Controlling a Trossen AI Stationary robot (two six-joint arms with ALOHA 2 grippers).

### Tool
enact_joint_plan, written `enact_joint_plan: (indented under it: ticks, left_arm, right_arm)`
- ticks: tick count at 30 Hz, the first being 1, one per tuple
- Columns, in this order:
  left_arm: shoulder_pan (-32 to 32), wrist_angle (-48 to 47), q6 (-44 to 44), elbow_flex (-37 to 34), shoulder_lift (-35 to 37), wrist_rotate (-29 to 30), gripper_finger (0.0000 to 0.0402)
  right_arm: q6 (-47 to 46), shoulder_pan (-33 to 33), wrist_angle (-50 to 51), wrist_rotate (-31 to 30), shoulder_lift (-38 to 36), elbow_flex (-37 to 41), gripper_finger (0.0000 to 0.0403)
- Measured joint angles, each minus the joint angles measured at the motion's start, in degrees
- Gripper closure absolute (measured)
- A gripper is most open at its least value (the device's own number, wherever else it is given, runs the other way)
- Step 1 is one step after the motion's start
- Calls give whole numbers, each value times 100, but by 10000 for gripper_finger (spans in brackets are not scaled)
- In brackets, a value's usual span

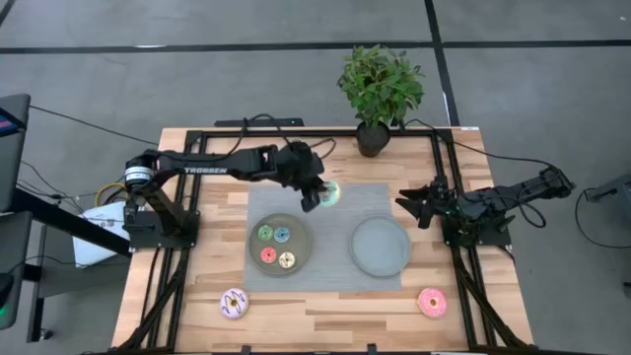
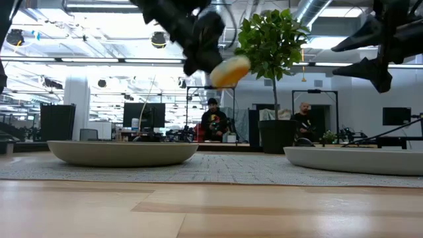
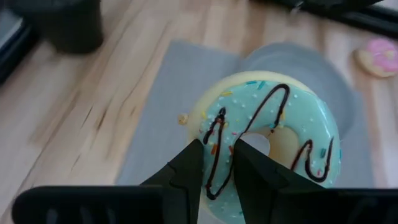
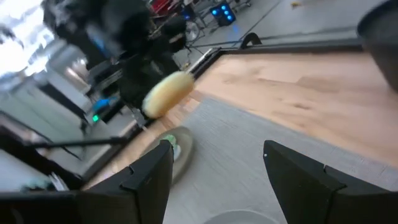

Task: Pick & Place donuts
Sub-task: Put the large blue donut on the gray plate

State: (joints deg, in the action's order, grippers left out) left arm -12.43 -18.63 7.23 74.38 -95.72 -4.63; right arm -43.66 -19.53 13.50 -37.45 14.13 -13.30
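High view: left gripper (image 1: 317,196) jaws are gripping the green donut (image 1: 329,193) aloft, two large donuts awaiting, right jaws released.

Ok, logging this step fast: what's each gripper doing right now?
Left gripper: shut on the green-iced donut, lifted above the grey mat.
Right gripper: open, empty, waiting at the table's right side.

Bare grey mat (image 1: 330,271) between the two plates, right plate (image 1: 381,247) bare, left plate (image 1: 279,244) crowded with four tiny donuts (image 1: 275,246), potted plant (image 1: 380,94) blocking the table's far edge, left arm (image 1: 227,163) stretched over the far-left mat corner.
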Motion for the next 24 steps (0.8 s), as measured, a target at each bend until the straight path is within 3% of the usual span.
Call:
enact_joint_plan:
  ticks: [6,13,24]
  left_arm:
    - [522,15,-1,329,0,422,327]
    - [832,131,36,394,0,716,327]
    - [999,347,93,407,-122,856,327]
  right_arm:
    - [-829,91,-178,1,9,0,164]
    - [-871,142,-1232,314,273,0,164]
    - [-1527,164,-2667,887,2191,-2,157]
